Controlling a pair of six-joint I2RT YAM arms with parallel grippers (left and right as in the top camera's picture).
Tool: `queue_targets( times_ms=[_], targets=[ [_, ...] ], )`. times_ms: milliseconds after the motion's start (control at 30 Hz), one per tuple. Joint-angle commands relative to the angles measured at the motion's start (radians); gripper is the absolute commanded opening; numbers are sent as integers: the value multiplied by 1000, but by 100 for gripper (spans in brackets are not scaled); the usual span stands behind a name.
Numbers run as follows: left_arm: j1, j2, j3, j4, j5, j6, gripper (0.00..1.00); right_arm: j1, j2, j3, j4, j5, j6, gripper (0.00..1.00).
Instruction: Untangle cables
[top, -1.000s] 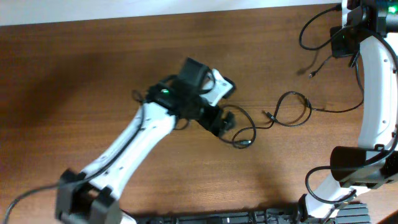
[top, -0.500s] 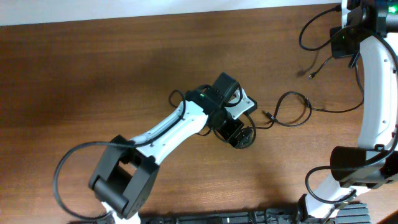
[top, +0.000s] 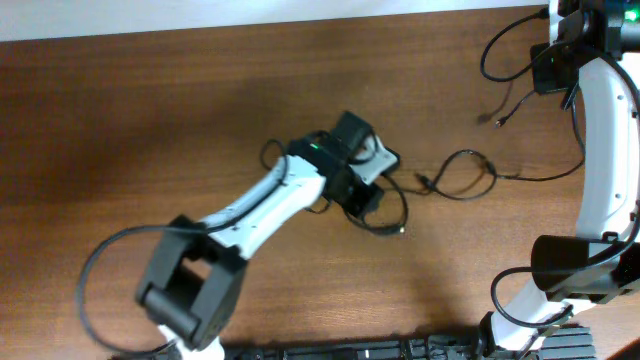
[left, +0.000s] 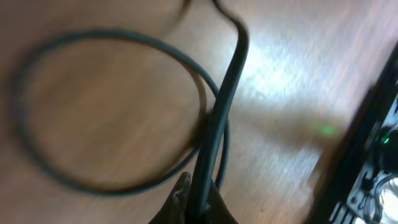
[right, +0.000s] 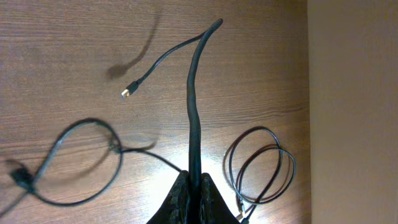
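On table, two claws: left claw clamped on looped cable, right claw clamped on other cable.

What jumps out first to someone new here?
At the middle of the table, the left fingers are pinched shut on a black cable, its loop filling the left wrist view. At the far right corner, the right fingers clamp a second cable, with a loose plug end hanging above the wood nearby.
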Motion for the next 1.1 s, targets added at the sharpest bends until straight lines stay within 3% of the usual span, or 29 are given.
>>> queue_targets(
  times_ms=[0, 133, 300, 400, 700, 933, 1000, 1067],
  targets=[
    [152, -246, 21, 6, 9, -19, 0, -3, 2, -2, 0, -5, -3, 4],
    [344, -412, 21, 5, -105, -129, 0, -3, 2, -2, 0, -5, -3, 4],
    [571, -527, 21, -21, -113, -168, 0, -3, 2, -2, 0, -5, -3, 4],
    [634, -537, 21, -32, -145, -189, 0, -3, 2, -2, 0, -5, -3, 4],
    [758, -536, 21, -48, -430, -348, 0, -4, 2, -2, 0, -5, -3, 4],
    [872, -535, 21, -55, -830, -451, 0, -5, 2, -2, 4, -2, -3, 4],
    [920, -535, 21, -61, -839, -451, 0, -5, 2, -2, 5, -1, -3, 4],
    [962, -535, 21, -75, -739, -451, 0, -5, 2, -2, 12, -1, -3, 4]
  ],
)
